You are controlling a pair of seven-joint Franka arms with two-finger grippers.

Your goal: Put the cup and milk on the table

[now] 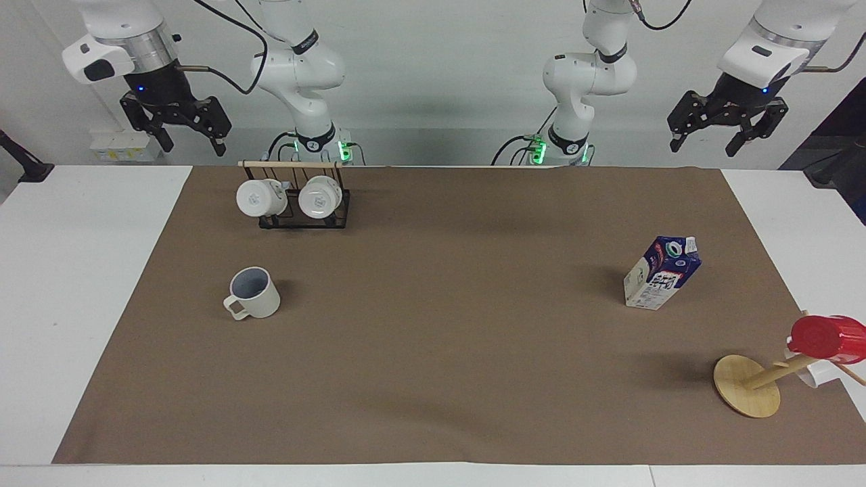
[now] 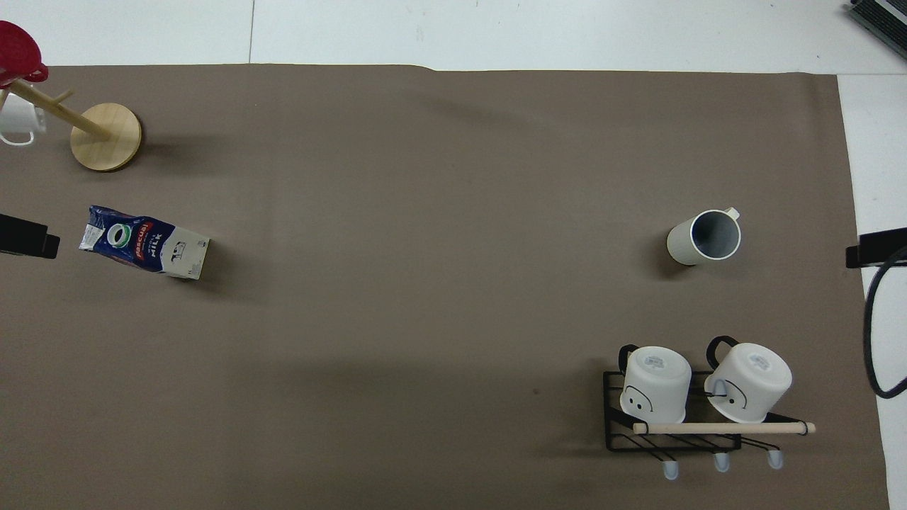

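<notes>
On the milk carton (image 2: 145,244) we can read the word "MILK" and a red brand mark that is too small for us to make out. It stands on the brown sheet (image 1: 440,338) of the surface (image 1: 88,304), toward the left arm's end. The cup (image 1: 253,293) stands upright on the same sheet toward the right arm's end, farther from the robots than the black rack (image 1: 304,213) with two white mugs (image 1: 289,197). The red cup (image 1: 827,338) on the wooden stand (image 1: 747,385) is cut off at the edge. The left end effector (image 1: 707,138) and the right end effector (image 1: 191,138) hang open and empty above the surface's two ends.
</notes>
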